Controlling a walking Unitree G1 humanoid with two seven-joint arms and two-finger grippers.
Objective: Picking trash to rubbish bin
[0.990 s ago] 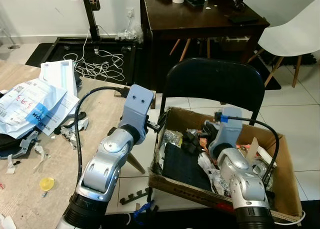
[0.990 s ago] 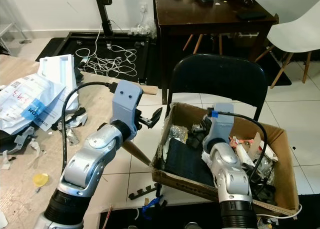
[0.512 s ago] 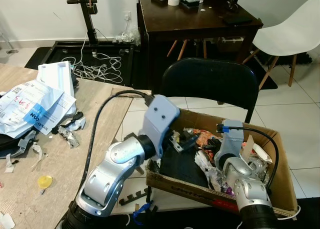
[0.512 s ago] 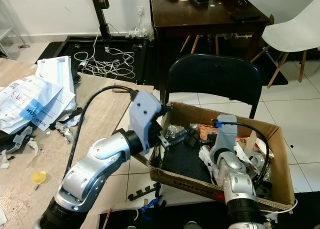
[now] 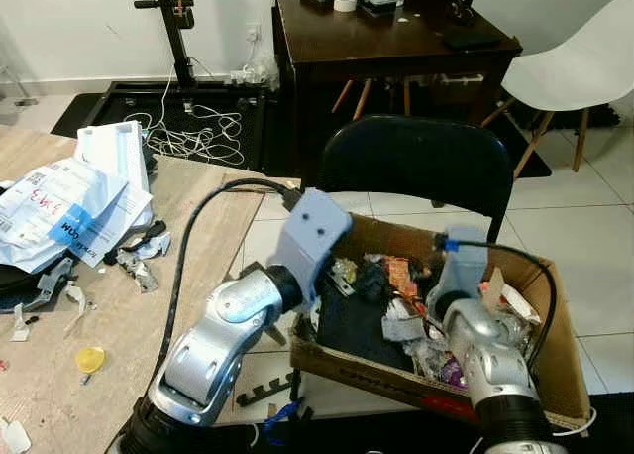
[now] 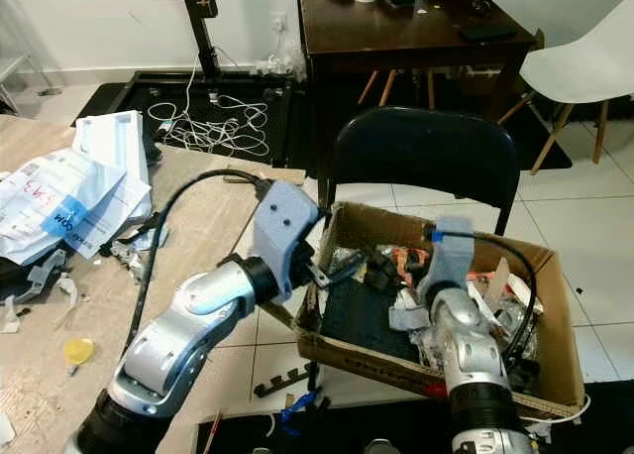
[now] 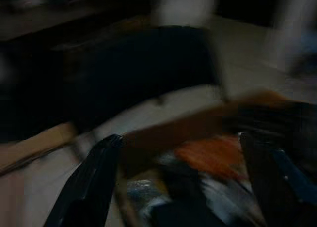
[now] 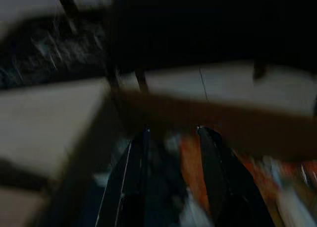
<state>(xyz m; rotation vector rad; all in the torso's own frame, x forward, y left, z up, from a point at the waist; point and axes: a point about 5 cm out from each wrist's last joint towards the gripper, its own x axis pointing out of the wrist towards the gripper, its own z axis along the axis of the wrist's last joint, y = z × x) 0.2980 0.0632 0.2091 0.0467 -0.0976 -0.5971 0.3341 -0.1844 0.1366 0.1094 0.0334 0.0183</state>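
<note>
Cardboard box (image 6: pixel 555 305) on the black chair (image 6: pixel 426 157) serves as our bin, already full of wrappers. Our left gripper (image 6: pixel 342 268) hangs over its near-left rim, fingers spread and empty. Remaining trash (image 5: pixel 134 261) lies on the wooden table (image 5: pixel 119 325), well left of that gripper, nearest our left arm. Our right gripper (image 8: pixel 171 187), parted, sits inside the box.

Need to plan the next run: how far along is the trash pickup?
Done: the cardboard box on the chair already holds plenty of trash. In hand: both the left gripper and right gripper reach over it, fingers apart, nothing visibly held. Left: scraps, mailers and a yellow bit on the table.
</note>
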